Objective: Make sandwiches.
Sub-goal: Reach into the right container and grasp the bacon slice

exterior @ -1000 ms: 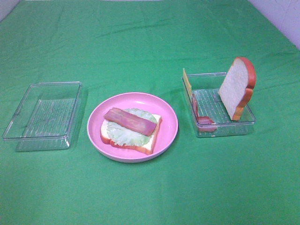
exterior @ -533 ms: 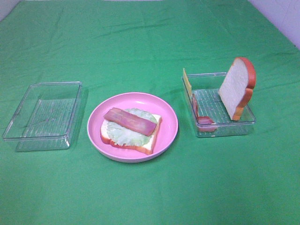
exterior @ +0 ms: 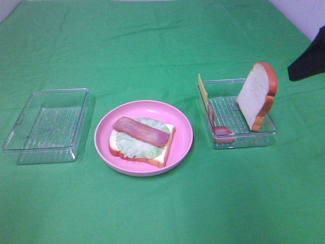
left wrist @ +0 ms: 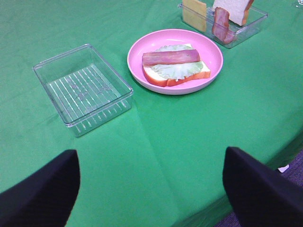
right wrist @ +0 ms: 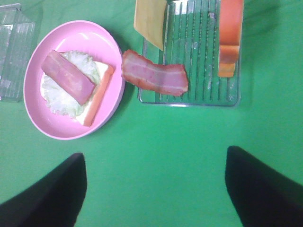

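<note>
Bottom slice (exterior: 163, 150), lettuce (exterior: 133, 145) and bacon strip (exterior: 140, 132) sit on the pink plate (exterior: 184, 127), centre frame. Cheese (exterior: 202, 89) and top slice (exterior: 255, 95) wait in the right-hand tray (exterior: 244, 141). Left gripper (left wrist: 150, 165) and right gripper (right wrist: 155, 161) gape wide, empty.

item newly in the high view: dark part of the right arm (exterior: 311, 60), entered at the right edge above the green counter (exterior: 162, 40), near the upright bread slice (exterior: 255, 95), absent a moment earlier.
</note>
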`<move>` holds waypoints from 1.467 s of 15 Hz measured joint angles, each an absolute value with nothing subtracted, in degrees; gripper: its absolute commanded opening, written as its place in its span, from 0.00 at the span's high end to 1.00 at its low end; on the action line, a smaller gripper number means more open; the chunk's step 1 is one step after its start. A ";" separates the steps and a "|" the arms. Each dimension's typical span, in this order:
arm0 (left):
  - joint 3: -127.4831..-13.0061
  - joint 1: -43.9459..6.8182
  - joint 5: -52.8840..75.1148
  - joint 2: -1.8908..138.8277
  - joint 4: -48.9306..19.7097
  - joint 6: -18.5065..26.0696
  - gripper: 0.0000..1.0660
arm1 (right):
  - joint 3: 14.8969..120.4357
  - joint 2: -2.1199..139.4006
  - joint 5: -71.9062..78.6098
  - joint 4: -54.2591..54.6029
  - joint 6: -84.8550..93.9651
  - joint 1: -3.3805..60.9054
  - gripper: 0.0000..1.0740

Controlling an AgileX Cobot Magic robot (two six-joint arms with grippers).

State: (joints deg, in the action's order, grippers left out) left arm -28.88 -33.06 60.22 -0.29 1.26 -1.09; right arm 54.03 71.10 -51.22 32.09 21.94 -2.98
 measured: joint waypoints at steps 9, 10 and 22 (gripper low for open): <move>-28.88 -33.06 60.22 -0.29 1.26 -1.09 0.26 | 85.43 106.91 -58.50 12.66 -0.92 18.51 0.45; -28.88 -33.06 60.22 -0.29 1.26 -1.09 0.26 | 86.57 108.35 -58.67 12.55 -1.03 18.51 0.45; -28.88 -33.06 60.22 -0.29 1.26 -1.09 0.26 | 91.39 121.98 -59.70 12.66 -1.26 18.51 0.83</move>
State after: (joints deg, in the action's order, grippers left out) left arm -28.88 -33.06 60.22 -0.29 1.26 -1.09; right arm 91.39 121.98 -59.70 12.66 -1.26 18.51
